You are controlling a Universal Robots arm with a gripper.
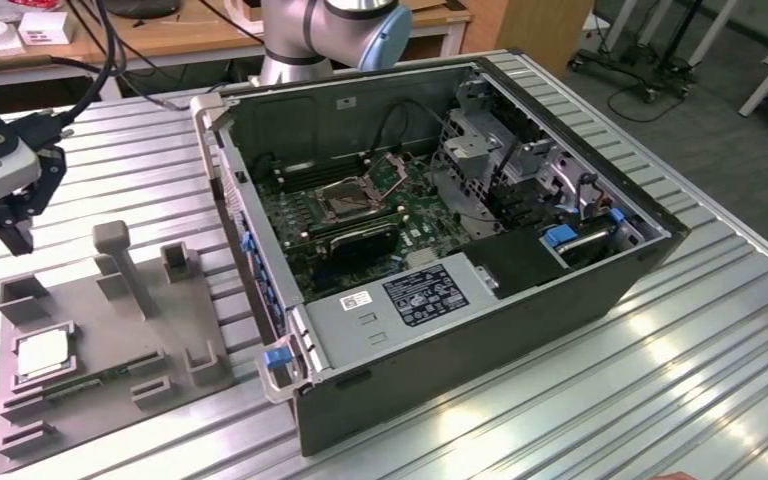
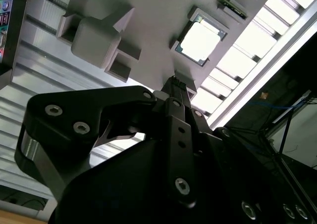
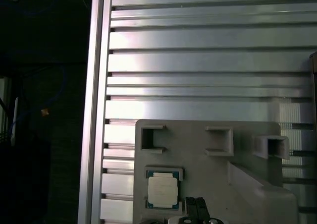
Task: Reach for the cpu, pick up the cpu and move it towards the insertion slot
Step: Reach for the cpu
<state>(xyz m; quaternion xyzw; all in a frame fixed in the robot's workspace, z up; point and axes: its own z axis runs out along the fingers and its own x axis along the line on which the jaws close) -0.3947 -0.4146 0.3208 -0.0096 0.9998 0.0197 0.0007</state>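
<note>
At the exterior view's upper left, the gripper (image 1: pixel 19 240) hung above the slatted metal table (image 1: pixel 651 400), with its dark fingers drawn together at the tips and nothing clamped between them. Item one, the cpu (image 1: pixel 40 352): it lay flat, pale top upward, in a square recess of the grey fixture plate (image 1: pixel 104 330) at the exterior view's lower left, below the gripper and apart from it. Both wrist views recorded the same: the cpu (image 2: pixel 200 41) (image 3: pixel 162 192) sat seated in its recess on the fixture plate (image 2: pixel 148 16) (image 3: pixel 218 174), and the gripper (image 2: pixel 179 83) (image 3: pixel 196 209) was close beside it but not touching. Item two, the insertion slot (image 1: pixel 348 197): a square socket with a silver frame and dark centre, it was set on the green board (image 1: pixel 404 225) inside the open computer case (image 1: pixel 491 330) at the middle of the exterior view, well apart from the cpu. Item three: grey upright posts (image 1: pixel 117 262) stood on the fixture plate between the cpu and the case. Item four: the arm's base (image 1: pixel 311 30) stood at the upper middle of the exterior view, behind the case.
</note>
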